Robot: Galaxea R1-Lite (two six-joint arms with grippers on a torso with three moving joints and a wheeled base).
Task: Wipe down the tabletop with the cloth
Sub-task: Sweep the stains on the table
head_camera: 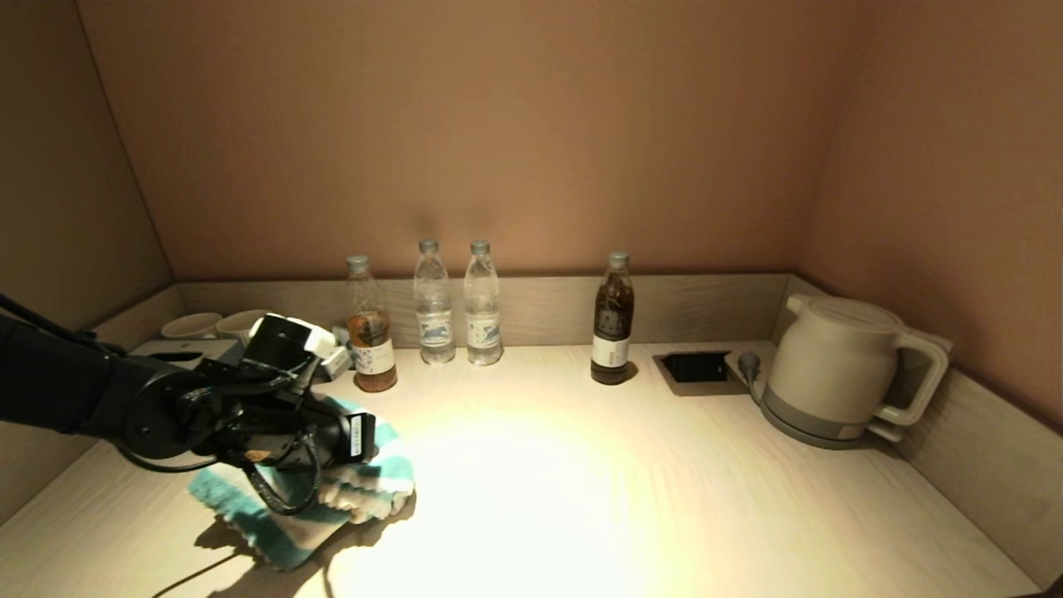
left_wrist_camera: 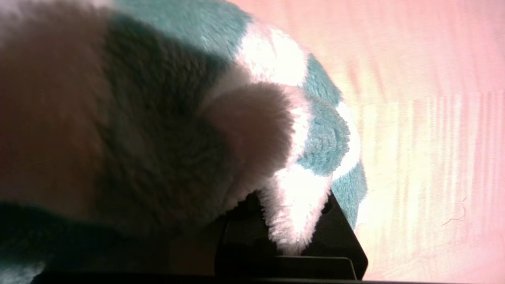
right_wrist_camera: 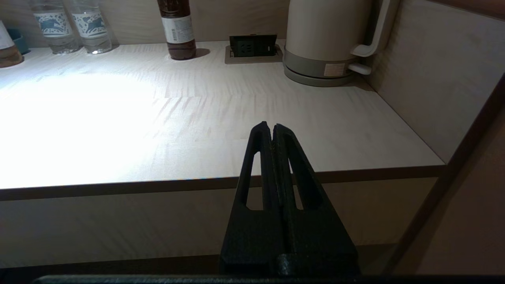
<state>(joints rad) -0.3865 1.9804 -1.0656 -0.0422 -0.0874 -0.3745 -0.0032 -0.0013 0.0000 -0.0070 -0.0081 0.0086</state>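
On the surface's point(head_camera: 581, 498) left side, the left tool point(head_camera: 365, 465) is clamped on the striped cloth point(head_camera: 291, 531). Wiping well likely needs steady downward pressure and overlapping strokes. Off the front edge, the right tool point(right_wrist_camera: 272, 127) rests pressed together.

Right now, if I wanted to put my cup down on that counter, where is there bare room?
The widest bare patch of the tabletop lies between the cloth, under the left gripper, and the kettle, in front of the bottles. The back left corner is crowded with cups and a box. The right gripper waits off the front edge.
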